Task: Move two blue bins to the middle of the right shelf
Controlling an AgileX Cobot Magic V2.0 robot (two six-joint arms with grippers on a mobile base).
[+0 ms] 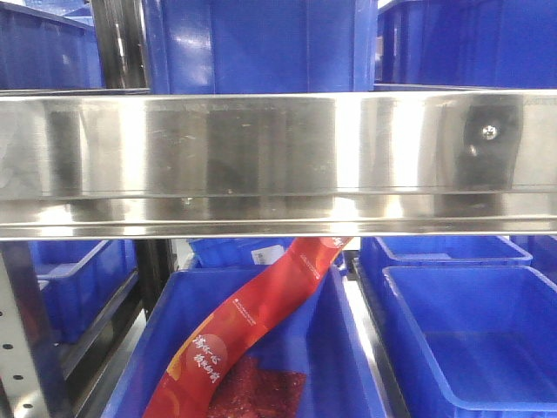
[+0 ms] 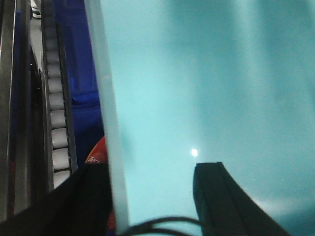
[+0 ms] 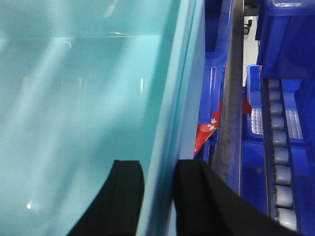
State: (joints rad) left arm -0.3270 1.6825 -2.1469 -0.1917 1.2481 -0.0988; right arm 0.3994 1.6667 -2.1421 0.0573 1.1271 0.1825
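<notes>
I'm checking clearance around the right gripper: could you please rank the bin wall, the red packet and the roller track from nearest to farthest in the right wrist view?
1. Bin wall: between the right gripper's fingers.
2. Red packet: just right, behind the shelf rail.
3. Roller track: far right.

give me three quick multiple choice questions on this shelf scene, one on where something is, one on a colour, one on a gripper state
1. Where does the red snack bag lie?
A. in a blue bin below the steel shelf rail
B. on top of the rail
C. on the floor

2. What colour is the shelf rail?
A. blue
B. shiny silver
C. red

3. How does the right gripper stand?
A. wide open, clear of everything
B. out of view
C. closed over a bin wall

Answers: 1 A, the bag slants down into the lower bin under the rail. 2 B, it reflects like bare steel. 3 C, the right wrist view shows one finger on each side of the pale bin wall.
</notes>
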